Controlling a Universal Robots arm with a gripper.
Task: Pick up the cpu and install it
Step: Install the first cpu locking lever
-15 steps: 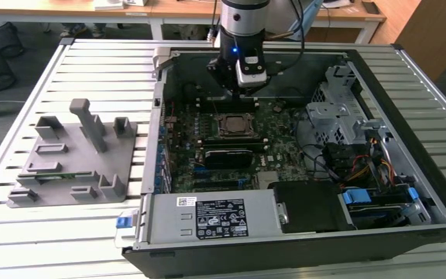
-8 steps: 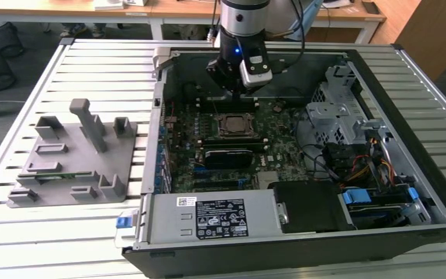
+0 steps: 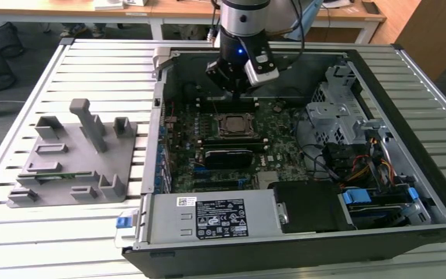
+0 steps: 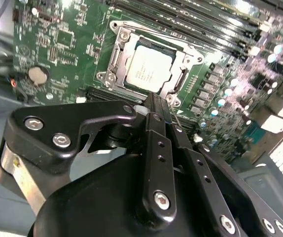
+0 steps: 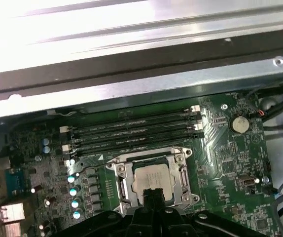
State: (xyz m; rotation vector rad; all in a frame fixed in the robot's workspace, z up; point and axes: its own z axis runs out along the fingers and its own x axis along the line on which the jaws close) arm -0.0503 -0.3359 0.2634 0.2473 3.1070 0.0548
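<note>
Open computer case [image 3: 432, 192] lying on a slatted metal table [image 3: 99, 58], with a grey fixture block [image 3: 76, 157] set well apart toward the exterior view's left. Inside the case, a green motherboard [image 4: 57, 54] with memory slots [image 5: 131, 131] running just beside the socket frame [image 4: 116, 54]. Seated already in that frame — the cpu [image 4: 148, 71], flat, square, silver-grey top up, level with the frame around it. Hanging above it, near but apart, the gripper [image 4: 151, 106]: fingers drawn close together at the tips, nothing held between them. Judged by looks, a light, stiff, thin chip with a smooth metal lid — slippery on top, and likely fragile on the underside contacts. Best taken by two opposite edges, kept flat, with a gentle squeeze only.
</note>
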